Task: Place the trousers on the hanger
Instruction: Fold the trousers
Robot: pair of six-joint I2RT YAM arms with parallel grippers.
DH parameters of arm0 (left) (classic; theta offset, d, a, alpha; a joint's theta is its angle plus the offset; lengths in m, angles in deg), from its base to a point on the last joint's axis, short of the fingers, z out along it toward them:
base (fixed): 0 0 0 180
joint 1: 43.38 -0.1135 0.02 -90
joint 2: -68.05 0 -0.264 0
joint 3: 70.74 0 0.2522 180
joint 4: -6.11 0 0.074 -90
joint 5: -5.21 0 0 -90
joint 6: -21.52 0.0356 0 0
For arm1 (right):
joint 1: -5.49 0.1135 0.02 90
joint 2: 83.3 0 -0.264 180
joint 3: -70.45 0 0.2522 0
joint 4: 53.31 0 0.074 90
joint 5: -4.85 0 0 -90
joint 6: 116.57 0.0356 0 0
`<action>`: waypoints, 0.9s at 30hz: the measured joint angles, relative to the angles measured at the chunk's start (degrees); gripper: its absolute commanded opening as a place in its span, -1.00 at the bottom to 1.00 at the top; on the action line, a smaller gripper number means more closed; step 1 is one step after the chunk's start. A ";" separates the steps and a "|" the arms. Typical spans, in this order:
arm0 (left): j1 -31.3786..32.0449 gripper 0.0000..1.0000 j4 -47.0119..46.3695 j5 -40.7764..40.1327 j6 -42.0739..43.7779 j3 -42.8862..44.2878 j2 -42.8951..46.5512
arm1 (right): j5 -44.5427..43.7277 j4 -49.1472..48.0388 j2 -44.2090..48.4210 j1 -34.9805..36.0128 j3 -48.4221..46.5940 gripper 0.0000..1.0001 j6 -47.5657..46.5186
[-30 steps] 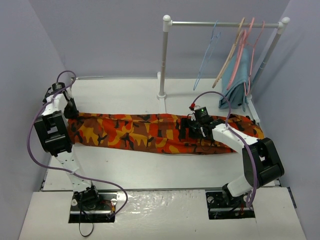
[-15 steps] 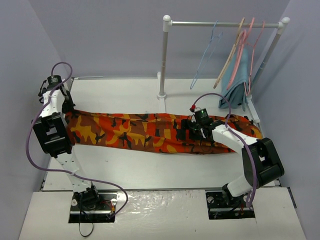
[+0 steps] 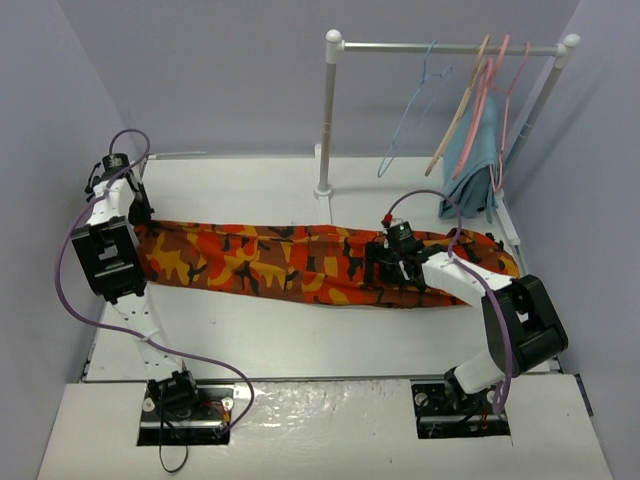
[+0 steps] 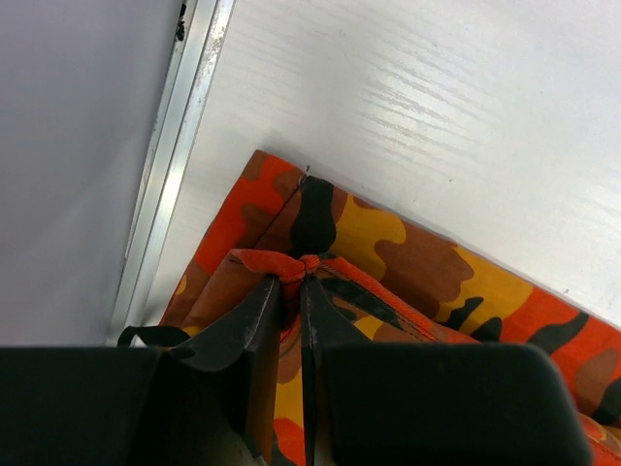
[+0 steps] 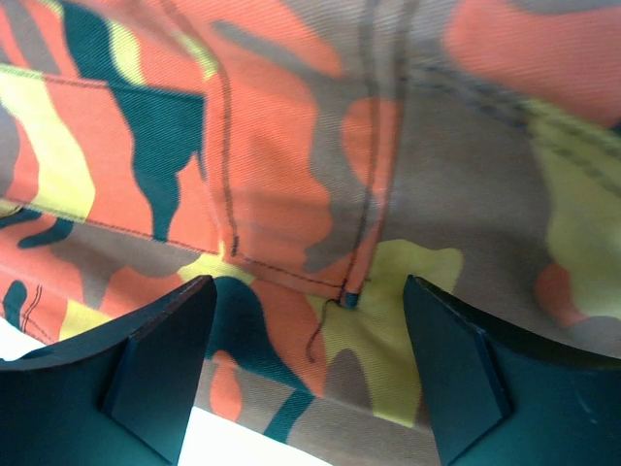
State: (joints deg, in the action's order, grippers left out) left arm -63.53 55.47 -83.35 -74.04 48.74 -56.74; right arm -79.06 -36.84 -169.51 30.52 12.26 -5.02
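Note:
The camouflage trousers lie stretched flat across the table from left to right. My left gripper holds their left end. In the left wrist view it is shut on a bunched fold of the trousers near the table's left edge. My right gripper hovers low over the right half, open. In the right wrist view its fingers straddle a seam of the trousers, with nothing pinched between them. The light-blue wire hanger hangs on the rack rail at the back, far from both grippers.
A white rack post stands behind the trousers, its rail running right. A tan wooden hanger, a pink hanger and a teal cloth hang there. Walls close in on both sides; a metal table rim runs beside the left gripper.
My left gripper has pulled the trousers' end slightly back, drawing the cloth along. The right gripper has sunk a little toward the cloth and its jaws have narrowed slightly.

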 measured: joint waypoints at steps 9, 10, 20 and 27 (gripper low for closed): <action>0.21 -1.00 0.35 -1.10 -0.02 0.66 -0.94 | 0.42 1.03 -3.56 10.17 -16.06 0.38 -11.68; 0.22 -1.00 0.42 -1.26 -0.04 0.66 -0.94 | 0.61 0.55 -4.77 11.19 -18.54 0.36 -13.22; 0.22 -1.00 0.70 -2.58 -1.08 0.66 -0.94 | 5.70 1.07 -25.79 14.06 -39.35 0.16 -27.04; 0.19 -1.00 1.02 -3.88 -1.24 0.66 -0.94 | 5.79 2.74 -35.20 14.06 -45.06 0.17 -31.35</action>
State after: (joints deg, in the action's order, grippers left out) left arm -63.33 56.49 -87.23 -75.28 49.40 -57.68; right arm -73.27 -34.09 -204.71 44.58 -32.80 -36.37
